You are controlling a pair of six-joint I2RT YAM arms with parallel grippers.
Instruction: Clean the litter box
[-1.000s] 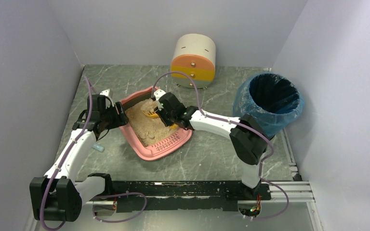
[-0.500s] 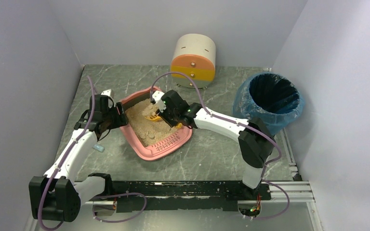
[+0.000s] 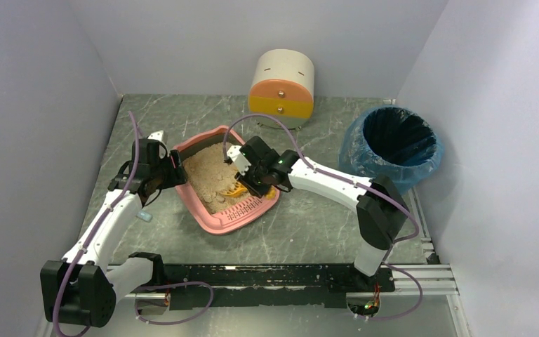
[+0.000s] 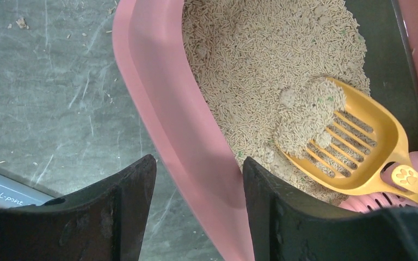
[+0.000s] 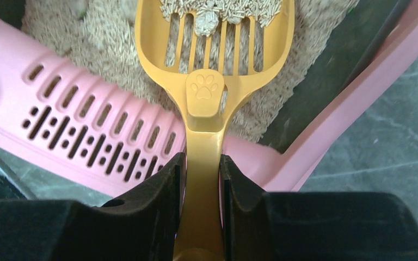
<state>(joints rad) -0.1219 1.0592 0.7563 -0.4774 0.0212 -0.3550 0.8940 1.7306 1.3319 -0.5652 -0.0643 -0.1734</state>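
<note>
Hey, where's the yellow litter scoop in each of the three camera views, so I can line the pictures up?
Top external: the yellow scoop is centre-left, inside the pink litter box.
Left wrist: the scoop is at the right, held above the litter with a clump in it.
Right wrist: the scoop is at top centre, its handle running down the middle.
Shared landmark: the box's slotted ledge, beside the scoop's handle.

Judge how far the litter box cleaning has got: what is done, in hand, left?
Done: the yellow scoop holds a clump and loose litter. In hand: the right gripper is shut on the scoop's handle over the litter box, whose rim the left gripper straddles. Left: carrying the load to the blue-lined bin and tipping it in; probably more sifting.
</note>
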